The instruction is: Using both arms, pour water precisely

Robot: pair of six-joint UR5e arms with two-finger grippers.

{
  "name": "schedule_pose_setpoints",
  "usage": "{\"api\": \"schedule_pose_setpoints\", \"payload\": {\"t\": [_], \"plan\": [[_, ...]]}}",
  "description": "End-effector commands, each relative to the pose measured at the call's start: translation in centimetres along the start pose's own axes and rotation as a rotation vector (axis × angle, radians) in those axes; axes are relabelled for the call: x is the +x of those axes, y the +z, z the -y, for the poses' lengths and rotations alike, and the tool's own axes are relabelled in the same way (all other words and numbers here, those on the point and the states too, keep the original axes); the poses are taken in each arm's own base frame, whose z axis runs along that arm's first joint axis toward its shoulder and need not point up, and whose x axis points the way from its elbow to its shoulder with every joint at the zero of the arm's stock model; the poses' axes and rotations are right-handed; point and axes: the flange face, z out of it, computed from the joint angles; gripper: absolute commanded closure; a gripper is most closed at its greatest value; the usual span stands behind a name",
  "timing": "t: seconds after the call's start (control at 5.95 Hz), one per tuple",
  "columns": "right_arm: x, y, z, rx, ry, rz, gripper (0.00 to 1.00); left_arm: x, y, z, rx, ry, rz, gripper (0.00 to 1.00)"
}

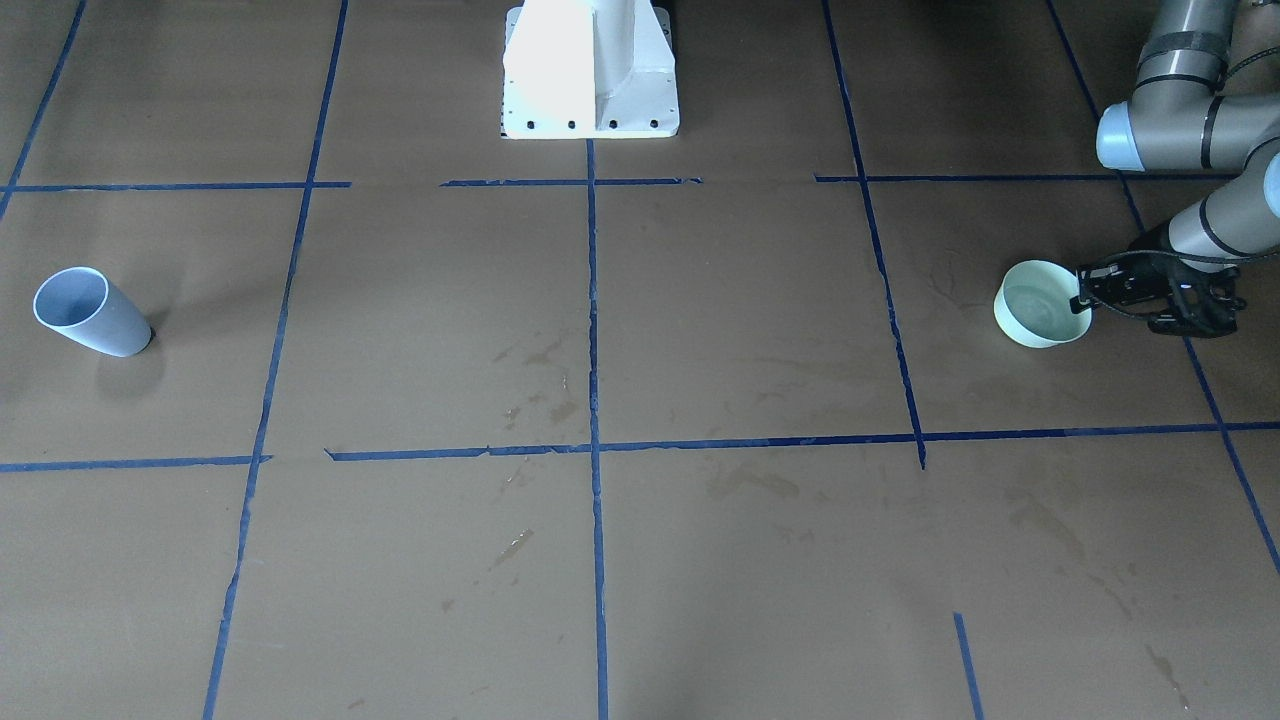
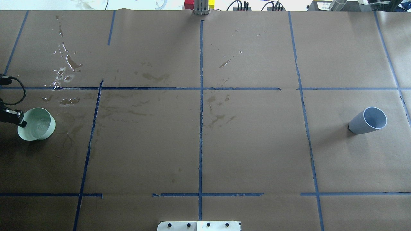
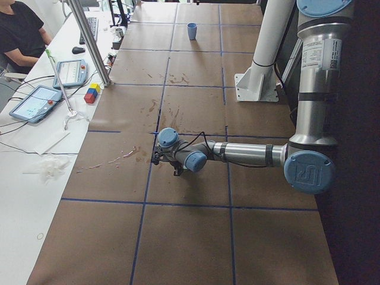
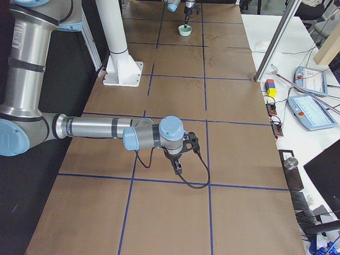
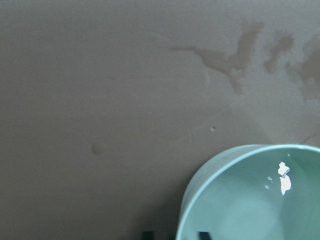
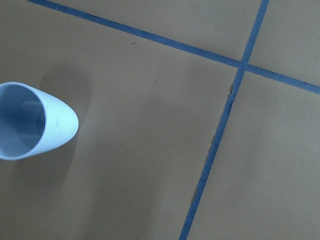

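Observation:
A pale green bowl [image 1: 1042, 304] [image 2: 36, 124] stands on the brown paper near the table's end on my left side. Glints in the left wrist view show water in the bowl [image 5: 260, 200]. My left gripper [image 1: 1085, 295] [image 2: 21, 121] points down at the bowl's rim with one fingertip inside and one outside. A gap of bare paper shows beside the outer fingertip [image 5: 147, 234], but the gripper is nearly shut. A light blue cup [image 1: 92, 312] [image 2: 368, 120] [image 6: 32, 125] stands far off on my right side. My right gripper [image 4: 177, 166] hovers low near the cup, and I cannot tell whether it is open or shut.
The white pedestal base [image 1: 590, 75] stands at the middle of the robot's edge. Wet patches [image 2: 65, 69] mark the paper beyond the bowl. Blue tape lines [image 2: 201, 128] grid the table. A person [image 3: 21, 35] sits at a side bench with tablets, past a metal post [image 3: 89, 41].

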Motion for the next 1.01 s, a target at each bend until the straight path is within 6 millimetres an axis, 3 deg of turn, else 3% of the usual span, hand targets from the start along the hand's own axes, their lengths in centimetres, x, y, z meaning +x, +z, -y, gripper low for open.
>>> {"api": "schedule_pose_setpoints", "payload": {"t": [0.0,0.17,0.34,0.5,0.67,0.84], "plan": [[-0.1,0.0,0.0,0.001,-0.001,-0.001,0.00,3.8,-2.3,0.7,0.024,0.051,-0.056,1.00],[-0.1,0.0,0.0,-0.001,0.002,0.001,0.00,6.1,-4.1,0.7,0.049,0.053,-0.080,1.00],[-0.2,-0.1,0.1,0.002,0.002,0.000,0.00,10.0,-6.3,2.7,0.089,-0.016,-0.117,1.00],[-0.2,-0.1,0.0,0.000,0.006,0.002,0.00,14.6,-6.2,3.8,0.085,-0.014,-0.147,1.00],[-0.2,-0.1,0.1,0.002,0.002,0.003,0.00,20.8,-5.2,4.2,0.056,-0.044,-0.187,1.00],[-0.3,-0.1,0.1,0.003,0.003,0.013,0.00,26.0,-3.8,3.9,0.013,-0.067,-0.211,1.00]]}}
